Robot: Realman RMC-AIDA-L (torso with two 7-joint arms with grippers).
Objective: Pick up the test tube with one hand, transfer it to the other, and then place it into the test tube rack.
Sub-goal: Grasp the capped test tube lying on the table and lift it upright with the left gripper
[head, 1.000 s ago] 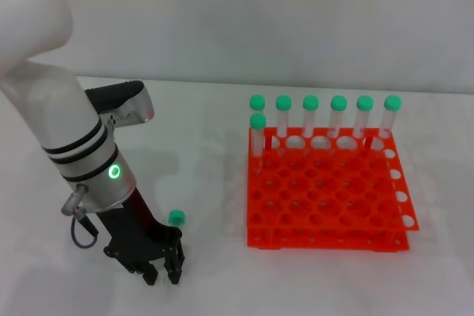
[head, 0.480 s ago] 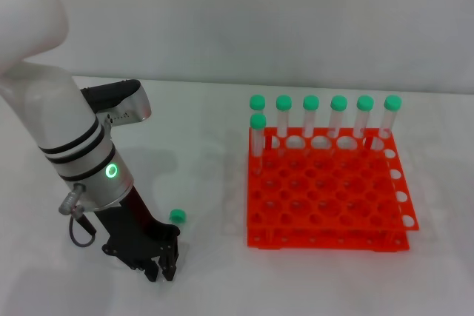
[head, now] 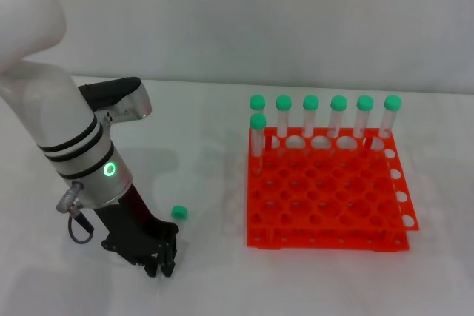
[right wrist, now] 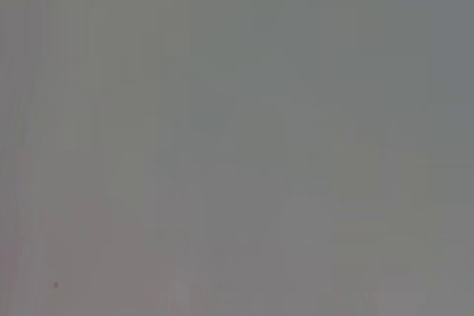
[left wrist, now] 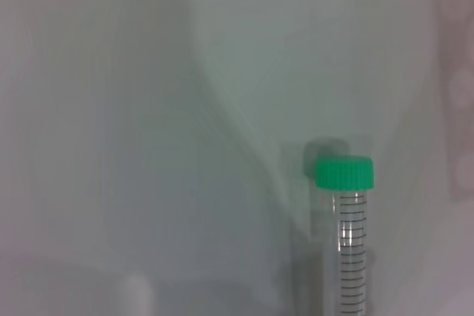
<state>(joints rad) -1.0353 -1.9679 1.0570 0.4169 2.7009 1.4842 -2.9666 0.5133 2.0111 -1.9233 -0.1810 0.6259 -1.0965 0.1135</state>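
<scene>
Where left jaws close: test tube.

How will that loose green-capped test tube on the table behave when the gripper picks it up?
The test tube is slim, round and clear, so it will probably roll if nudged and may slip between the fingers of the left gripper. It looks empty, hence likely light. Its wider green cap could tilt it or make it roll in a curve.

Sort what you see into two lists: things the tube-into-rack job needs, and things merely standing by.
Needed for the job:
test tube, lying on the table
test tube rack
left gripper, low beside the tube's green cap

Merely standing by:
seven other tubes, upright along the rack's far edge
table

The right gripper is out of view.
</scene>
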